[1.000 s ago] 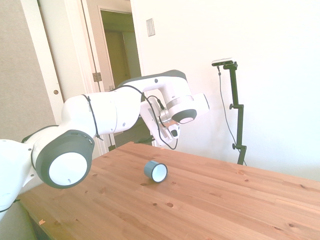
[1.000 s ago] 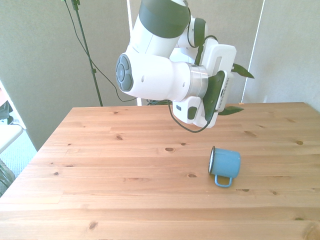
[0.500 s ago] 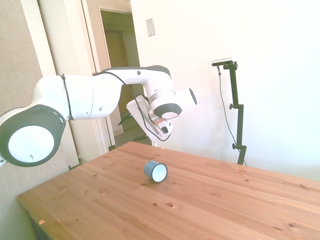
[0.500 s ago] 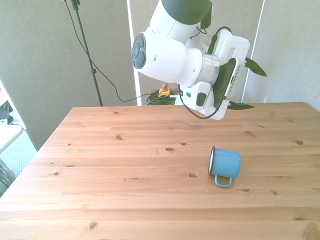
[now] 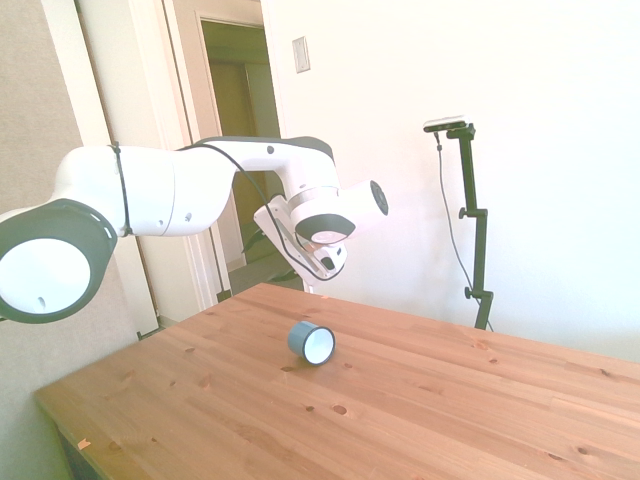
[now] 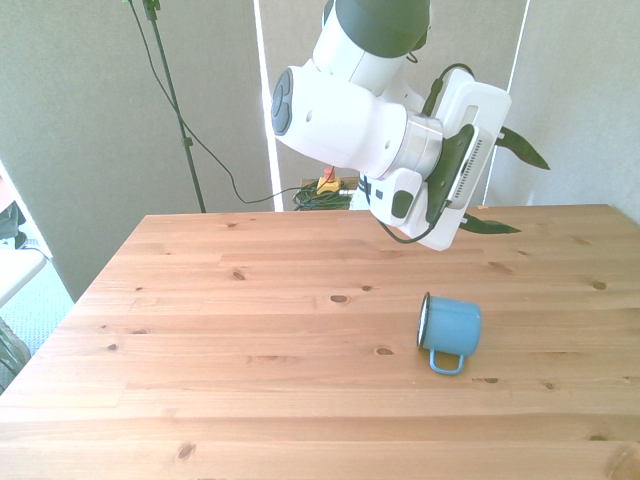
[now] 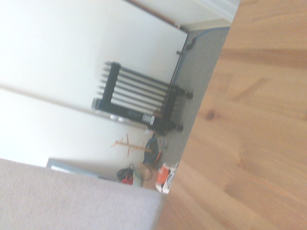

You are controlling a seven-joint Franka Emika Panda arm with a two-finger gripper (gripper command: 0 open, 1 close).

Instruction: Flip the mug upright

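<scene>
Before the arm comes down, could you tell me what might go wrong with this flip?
The mug lies on its side on the bare table, so a nudge could roll it away. Its handle is small and easy to miss. The wrist view shows no mug, only table, floor, walls and a heater with other things by it, so close-up guidance is lacking for now.

Blue mug (image 6: 452, 326) w/ white inside, knotty brown table (image 6: 250, 340).

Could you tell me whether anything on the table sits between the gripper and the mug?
Nothing visible does. The mug lies on its side, alone on the bare table, with its handle toward the camera in the front view. The gripper is held high above the table's far part, and only open air separates them.
</scene>
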